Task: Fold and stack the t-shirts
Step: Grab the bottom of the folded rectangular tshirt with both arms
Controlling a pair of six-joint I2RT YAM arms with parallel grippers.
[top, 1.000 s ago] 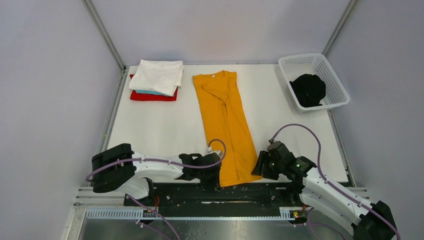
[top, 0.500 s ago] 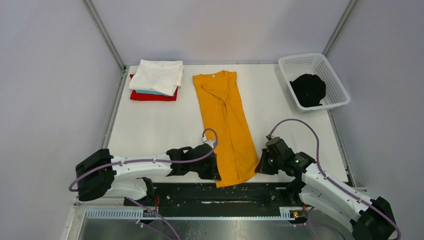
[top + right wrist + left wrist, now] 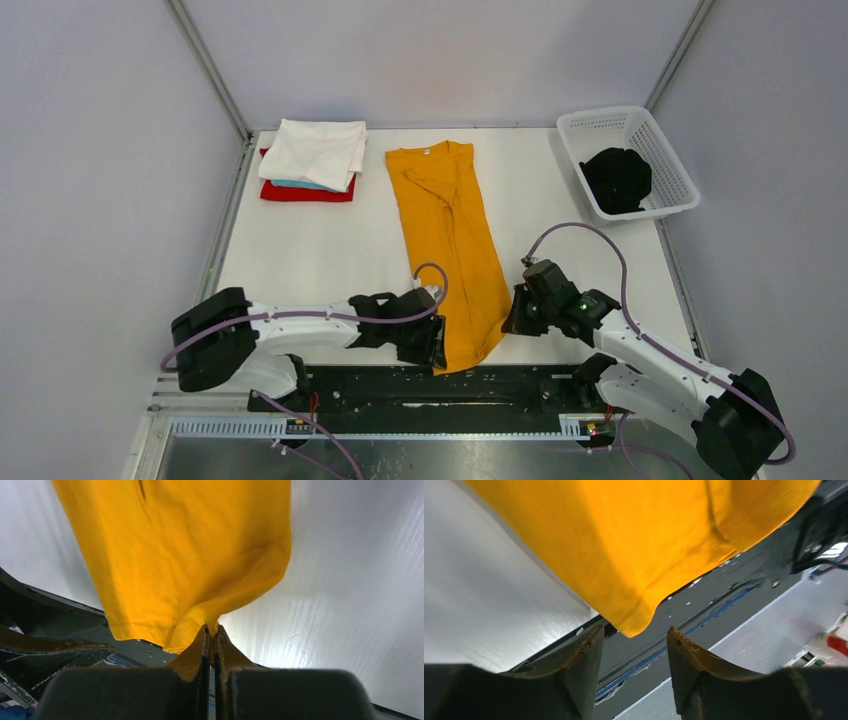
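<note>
A mustard-yellow t-shirt lies folded into a long strip down the middle of the white table, neck label at the far end. Its near hem hangs over the table's front edge. My left gripper is open at the hem's near-left corner. In the left wrist view that corner dangles just above the gap between the spread fingers. My right gripper is shut on the hem's near-right corner. The right wrist view shows yellow cloth pinched between the closed fingertips.
At the far left sits a folded stack with a white t-shirt on top of a light-blue one and a red one. A white lattice basket at the far right holds a black t-shirt. The black base rail runs below the front edge.
The right gripper closed on the hem's right corner and drew it slightly away from the front edge. The left gripper went from shut to open at the left corner.
</note>
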